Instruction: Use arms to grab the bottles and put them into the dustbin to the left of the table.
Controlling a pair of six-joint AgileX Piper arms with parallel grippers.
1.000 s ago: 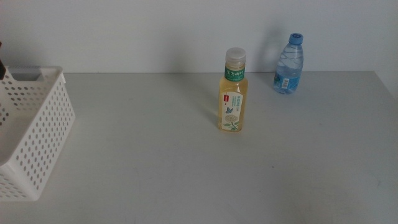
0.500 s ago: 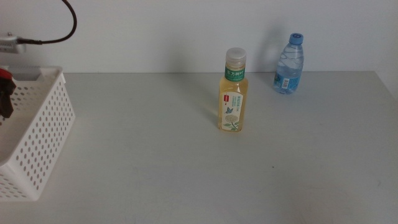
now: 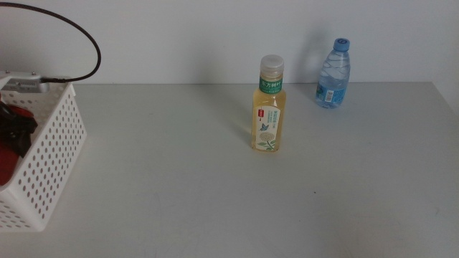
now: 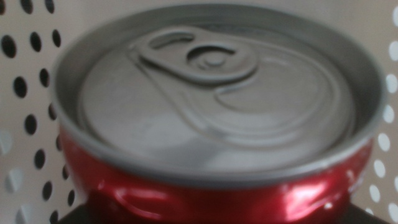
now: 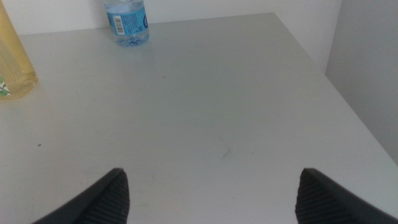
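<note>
The white perforated dustbin [image 3: 43,168] was seen at the table's [image 3: 215,186] left edge, with the red soda can [image 4: 211,124] inside it, perforated walls visible behind the can in the left wrist view. The can was clamped by the left gripper [image 3: 18,132], dark jaws seen at its lower sides; the can's top with pull tab faced the wrist camera, so its long axis ran along the gripper. A black cable [image 3: 79,36] was looped above the bin. On the table, the yellow tea bottle [image 3: 270,107] was stood upright near the middle, cap up. The blue-capped water bottle [image 3: 334,74] was stood upright near the back wall, well apart from the tea bottle. Nothing was placed between the bottles and the bin. The right gripper [image 5: 211,196] was held over the table's right part with jaws spread wide, nothing between them.
</note>
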